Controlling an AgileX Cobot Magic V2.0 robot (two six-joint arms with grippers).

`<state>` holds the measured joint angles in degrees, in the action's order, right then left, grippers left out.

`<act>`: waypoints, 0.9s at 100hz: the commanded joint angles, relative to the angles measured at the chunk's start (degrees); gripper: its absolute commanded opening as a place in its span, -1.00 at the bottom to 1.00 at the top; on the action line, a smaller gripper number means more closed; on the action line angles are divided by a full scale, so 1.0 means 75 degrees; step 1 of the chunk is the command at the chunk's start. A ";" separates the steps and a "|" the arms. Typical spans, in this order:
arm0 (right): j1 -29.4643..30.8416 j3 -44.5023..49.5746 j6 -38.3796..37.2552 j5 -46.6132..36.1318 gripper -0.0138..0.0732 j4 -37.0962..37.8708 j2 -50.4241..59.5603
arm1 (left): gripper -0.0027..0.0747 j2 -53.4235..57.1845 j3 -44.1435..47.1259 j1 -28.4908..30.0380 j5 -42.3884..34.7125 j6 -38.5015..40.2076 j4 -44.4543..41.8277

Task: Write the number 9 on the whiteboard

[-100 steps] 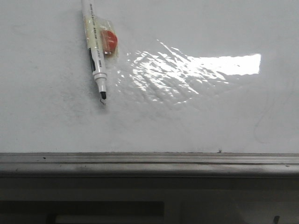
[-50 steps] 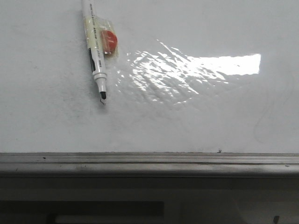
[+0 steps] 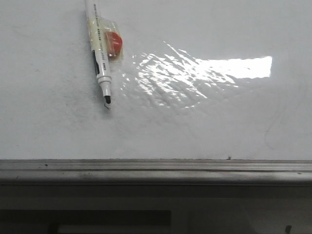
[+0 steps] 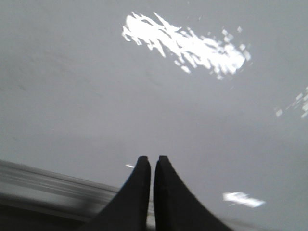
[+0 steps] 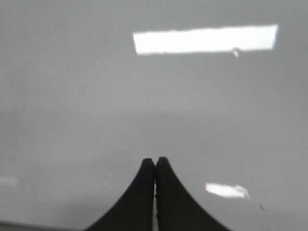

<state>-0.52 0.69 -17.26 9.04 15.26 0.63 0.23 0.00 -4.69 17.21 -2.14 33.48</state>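
Observation:
The whiteboard (image 3: pixel 195 131) fills the front view, glossy white with a rippled glare patch (image 3: pixel 185 73) and a grey metal rail (image 3: pixel 156 170) along its near edge. No number 9 shows on it. A white marker (image 3: pixel 100 53) lies on the board at the upper left, black tip toward the rail, with a red-orange piece (image 3: pixel 114 44) taped to its side. Neither gripper shows in the front view. My left gripper (image 4: pixel 152 159) is shut and empty above the board (image 4: pixel 96 96), close to the rail (image 4: pixel 48 185). My right gripper (image 5: pixel 155 160) is shut and empty above bare board (image 5: pixel 72 96).
A faint thin curved line (image 3: pixel 269 129) marks the board at the right. A tiny dark tick (image 3: pixel 229 157) sits just above the rail. Below the rail is a dark ledge (image 3: pixel 146 200).

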 commanded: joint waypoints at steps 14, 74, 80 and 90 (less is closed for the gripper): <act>0.0017 0.0191 -0.0263 -0.2427 -0.83 -0.0803 0.0111 | -0.98 0.0203 0.0153 0.0004 -0.0911 0.0089 0.3059; 0.0017 -0.3397 0.0539 0.2597 -0.81 -0.1120 -0.0862 | -0.95 -0.0547 -0.1927 0.0004 0.0785 -0.2879 0.1566; 0.0017 -0.3728 0.0781 0.2646 -0.70 -0.1120 -0.1159 | -0.83 -0.1089 -0.2446 0.0004 0.1049 -0.3474 0.1373; 0.0017 -0.4072 0.0894 0.2682 -0.38 -0.1135 -0.1647 | -0.26 -0.2096 -0.3156 0.0004 0.1422 -0.4353 0.1368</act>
<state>-0.52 -26.09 -12.59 32.13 5.64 -7.75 -9.07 -18.15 -4.69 27.35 -28.99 43.87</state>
